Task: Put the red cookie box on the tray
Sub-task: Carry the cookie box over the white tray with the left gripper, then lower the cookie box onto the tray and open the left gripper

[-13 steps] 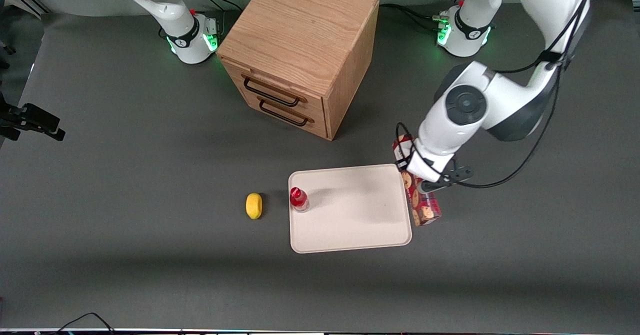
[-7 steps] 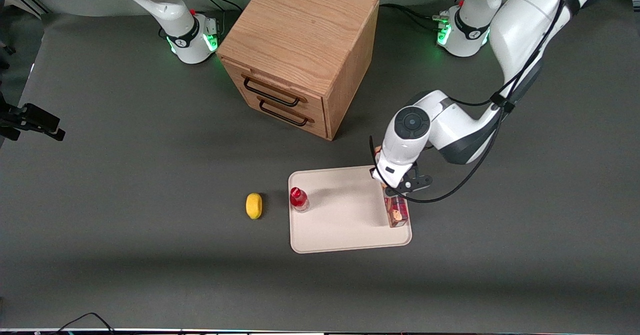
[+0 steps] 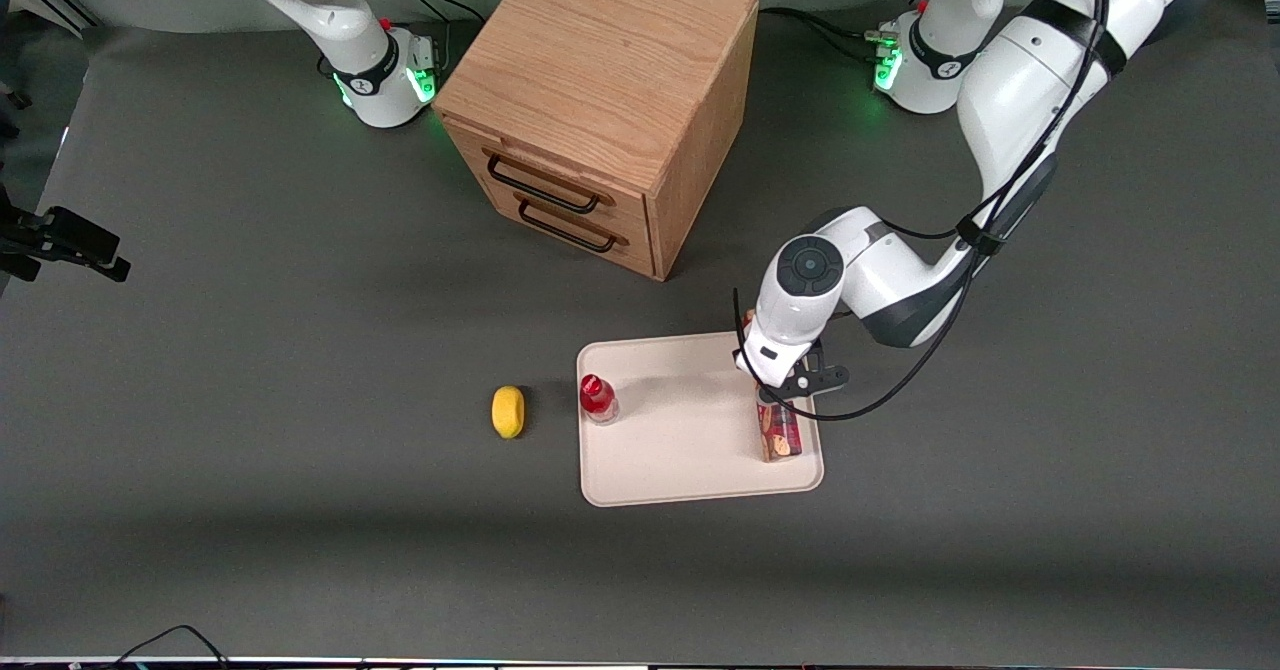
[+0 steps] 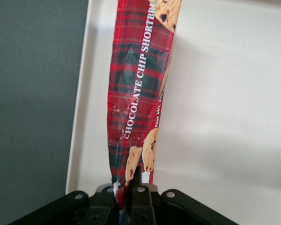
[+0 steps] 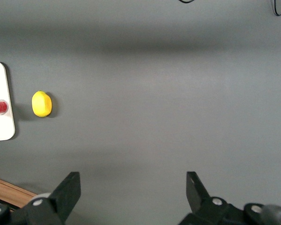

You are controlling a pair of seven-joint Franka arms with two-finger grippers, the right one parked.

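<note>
Over the tray (image 3: 690, 450), the claw (image 3: 775, 395) grips the red cookie box (image 3: 778, 432) endwise.

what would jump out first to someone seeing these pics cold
Most likely the gripper, shut on the red cookie box, which it holds over the tray at the edge toward the working arm's end. Next, the big wooden drawer cabinet farther from the front camera. A small red-capped bottle stands on the tray's edge toward the parked arm's end, with a yellow lemon beside it on the table.

Hand (image 3: 777, 397) at tray (image 3: 690, 475) edge — bottle (image 3: 598, 399) well apart, middle bare.
</note>
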